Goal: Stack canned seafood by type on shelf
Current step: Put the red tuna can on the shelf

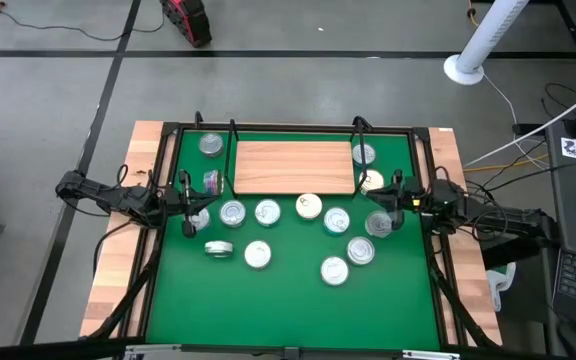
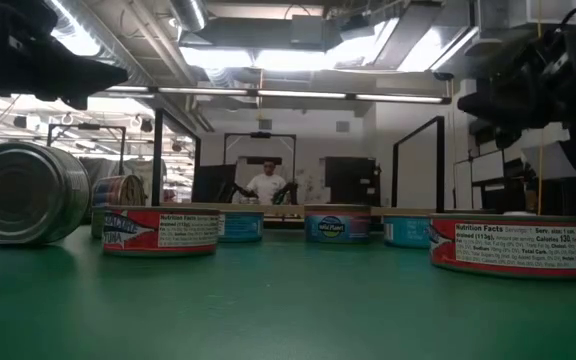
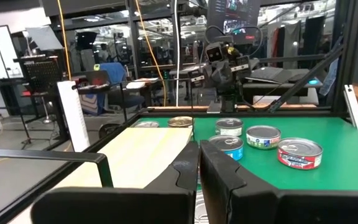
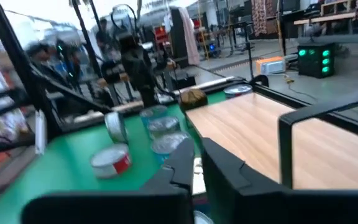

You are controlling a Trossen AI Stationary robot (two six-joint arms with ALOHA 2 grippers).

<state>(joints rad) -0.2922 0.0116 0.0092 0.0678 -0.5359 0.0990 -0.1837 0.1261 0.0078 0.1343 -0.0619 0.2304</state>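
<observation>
A robotics lab: a bench (image 1: 118, 280) on concrete floor, monitors (image 3: 232, 15), cables (image 1: 58, 35), ceiling strip lights (image 2: 298, 58) and a person (image 2: 266, 183) far behind.

red tin (image 2: 160, 231): "Nutrition Facts" | right red tin (image 2: 508, 246): "Nutrition Facts", "Calories 130"

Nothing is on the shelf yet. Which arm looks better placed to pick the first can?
Probably right: its end effector hovers beside a can near the bare shelf, fingers slightly parted. The left end effector is shut.
</observation>
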